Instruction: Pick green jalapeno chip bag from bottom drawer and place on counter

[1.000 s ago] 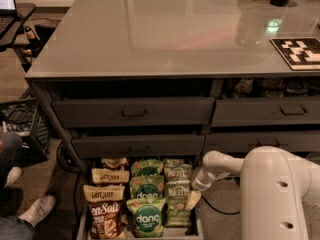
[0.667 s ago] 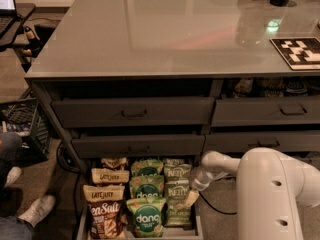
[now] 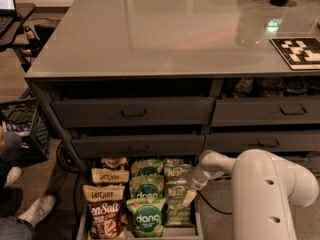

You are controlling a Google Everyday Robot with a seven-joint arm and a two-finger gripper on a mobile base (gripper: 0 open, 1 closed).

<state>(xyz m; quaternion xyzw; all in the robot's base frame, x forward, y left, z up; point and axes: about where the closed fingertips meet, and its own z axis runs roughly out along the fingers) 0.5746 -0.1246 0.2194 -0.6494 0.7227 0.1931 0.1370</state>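
Observation:
The bottom drawer (image 3: pixel 197 218) stands pulled out at floor level, packed with chip bags. Its right column holds dark olive-green jalapeno chip bags, one behind another (image 3: pixel 174 215). My gripper (image 3: pixel 189 197) reaches down from the white arm (image 3: pixel 260 184) at the right. It sits over the right edge of the front jalapeno bag (image 3: pixel 175 190). I cannot tell whether it touches the bag. The counter (image 3: pixel 150 29) is the wide glossy grey top above the drawers.
Brighter green dang bags (image 3: pixel 147 216) fill the middle column and tan Late July bags (image 3: pixel 105 214) the left. Four upper drawers (image 3: pixel 132 111) (image 3: pixel 137 145) stand slightly open above. A black-and-white tag board (image 3: pixel 298 51) lies on the counter's right. A person's shoes (image 3: pixel 37 209) and a crate (image 3: pixel 20 116) are at left.
My gripper has moved down and a little left, in over the right column of bags. The bags have not moved.

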